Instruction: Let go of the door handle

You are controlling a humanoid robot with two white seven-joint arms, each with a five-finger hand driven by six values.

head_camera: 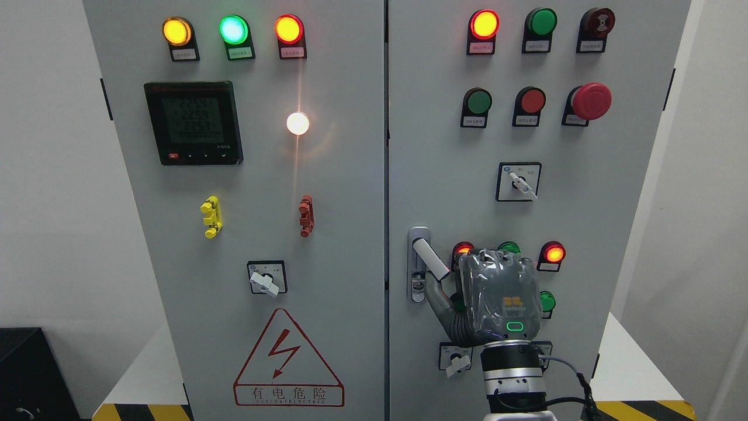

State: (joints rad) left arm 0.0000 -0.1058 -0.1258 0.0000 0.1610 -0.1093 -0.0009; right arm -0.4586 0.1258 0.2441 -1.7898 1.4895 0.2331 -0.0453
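Plain white walls [52,175] either side — a dark box [29,374], perhaps a cabinet, lower left.

The grey door handle [428,255] on the right cabinet door is swung out, angled down-right from its lock plate.

A grey cabinet [350,234] with two doors fills the frame. At lower centre-right, the right hand [497,298] rises from the bottom edge, its back to the camera. Just left of it the door handle [429,257] sticks out tilted from its plate; a thumb [435,295] reaches up just below it. Whether they touch is unclear. Lamps glow along the top.
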